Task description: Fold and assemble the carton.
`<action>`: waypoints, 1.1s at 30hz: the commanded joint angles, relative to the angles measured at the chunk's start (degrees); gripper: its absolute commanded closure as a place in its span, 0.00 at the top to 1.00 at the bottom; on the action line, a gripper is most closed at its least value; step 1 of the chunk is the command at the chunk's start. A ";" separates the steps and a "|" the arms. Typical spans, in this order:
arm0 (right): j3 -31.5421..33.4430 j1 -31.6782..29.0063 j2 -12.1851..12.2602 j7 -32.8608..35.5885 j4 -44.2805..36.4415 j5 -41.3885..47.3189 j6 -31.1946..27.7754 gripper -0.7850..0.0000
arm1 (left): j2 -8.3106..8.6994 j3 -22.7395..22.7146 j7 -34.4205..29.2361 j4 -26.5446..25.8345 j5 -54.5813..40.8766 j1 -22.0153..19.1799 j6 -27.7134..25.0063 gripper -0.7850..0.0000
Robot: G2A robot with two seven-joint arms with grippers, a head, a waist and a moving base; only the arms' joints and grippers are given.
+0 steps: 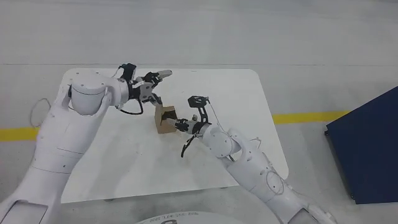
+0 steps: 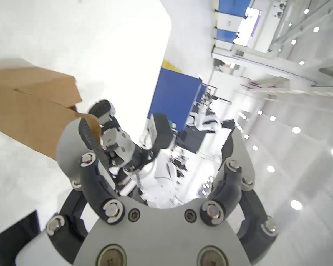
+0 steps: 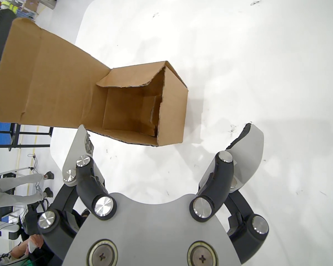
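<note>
The right jaws are standing wide open and gripping nothing. One finger (image 3: 82, 139) is sitting right at the near rim of the carton (image 3: 172, 103), though whether it is touching cannot be told. The other finger (image 3: 249, 145) is hanging apart from the carton over bare surface (image 3: 238, 42). Straight ahead of these jaws the brown carton is presenting its open mouth. Its long lid flap (image 3: 50, 84) is spreading outward past the first finger, and a small side flap (image 3: 127, 77) is leaning partway over the opening.

The left jaws are also spreading wide and holding nothing, both fingers (image 2: 72, 150) showing. The carton's lid flap is sitting right up against one of them.

From the top view, the carton (image 1: 165, 119) is resting near the middle of the white surface (image 1: 236, 93) between the two sets of jaws. The right jaws are up against it and one finger of the left jaws is up against its lid flap.
</note>
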 commanded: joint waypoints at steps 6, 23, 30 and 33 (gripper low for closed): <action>-0.69 1.15 -0.65 0.07 0.18 0.49 3.49 1.00 | 0.74 0.44 4.27 -0.91 4.90 -1.19 -0.42 1.00; -7.02 10.87 -3.63 7.86 6.25 -0.63 20.00 1.00 | 3.39 -2.20 8.16 -18.59 10.45 7.57 4.65 1.00; -7.29 11.13 -4.34 6.17 6.49 0.74 18.96 1.00 | 3.69 -1.89 10.78 -20.64 10.58 8.52 5.45 1.00; -5.14 8.23 -3.97 2.29 4.61 2.71 12.31 1.00 | 3.83 -2.48 11.22 -22.00 9.35 9.20 5.46 1.00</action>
